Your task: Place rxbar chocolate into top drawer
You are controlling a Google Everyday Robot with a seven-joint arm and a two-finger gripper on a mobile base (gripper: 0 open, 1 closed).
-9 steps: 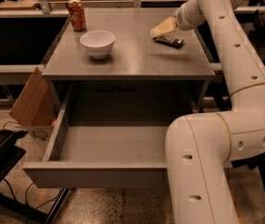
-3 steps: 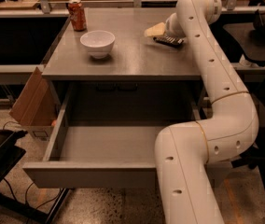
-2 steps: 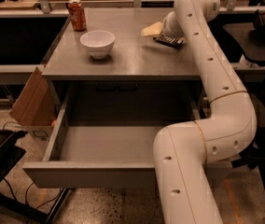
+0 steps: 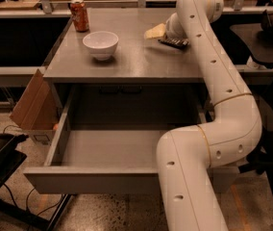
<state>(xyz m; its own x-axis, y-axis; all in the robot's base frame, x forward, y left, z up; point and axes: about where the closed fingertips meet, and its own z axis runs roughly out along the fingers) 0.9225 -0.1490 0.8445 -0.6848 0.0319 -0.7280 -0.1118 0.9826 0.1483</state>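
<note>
The rxbar chocolate (image 4: 174, 43), a small flat black bar, lies on the grey cabinet top (image 4: 136, 64) at the back right. My gripper (image 4: 155, 31) hovers just left of the bar, low over the top, pointing left; my arm covers part of the bar's right end. The gripper holds nothing that I can see. The top drawer (image 4: 93, 181) is pulled fully out below the cabinet top, and its grey floor is bare where it shows. My arm's lower links stand in front of the drawer's right part and hide it.
A white bowl (image 4: 100, 43) stands on the cabinet top at the left middle. An orange soda can (image 4: 80, 15) stands at the back left corner. A cardboard box (image 4: 31, 107) leans left of the cabinet. A dark chair (image 4: 271, 37) is at the right.
My arm has swung from the right side to over the cabinet's back right. The gripper has shifted slightly left past the bar. The bar, bowl, can and drawer have not moved.
</note>
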